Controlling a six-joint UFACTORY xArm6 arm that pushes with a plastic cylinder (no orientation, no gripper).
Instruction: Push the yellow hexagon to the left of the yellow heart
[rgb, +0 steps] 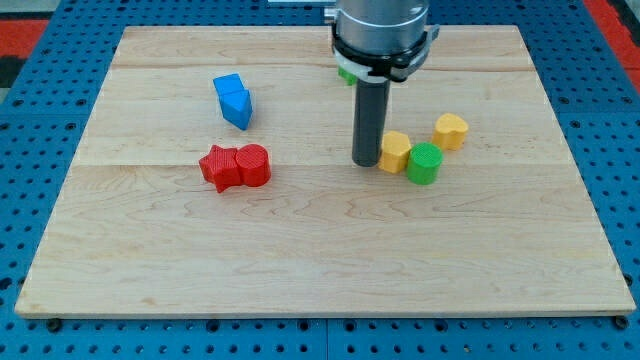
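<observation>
step: push under way | my tip (365, 162) touching yellow hexagon (395, 151) on its left — hexagon left of yellow heart (451, 130), green cylinder (424, 164) adjacent | no pincer fitted | next: nudge gently, check the gap

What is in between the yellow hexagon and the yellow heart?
Just bare wood. In the camera view, the yellow hexagon and the yellow heart have an open gap between them; the green cylinder sits just below that gap.

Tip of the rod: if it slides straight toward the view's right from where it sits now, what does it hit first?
My tip sits just left of the yellow hexagon, apparently touching it or nearly so. Going right, it meets that first. The green cylinder lies just beyond, the yellow heart further up-right.
</observation>
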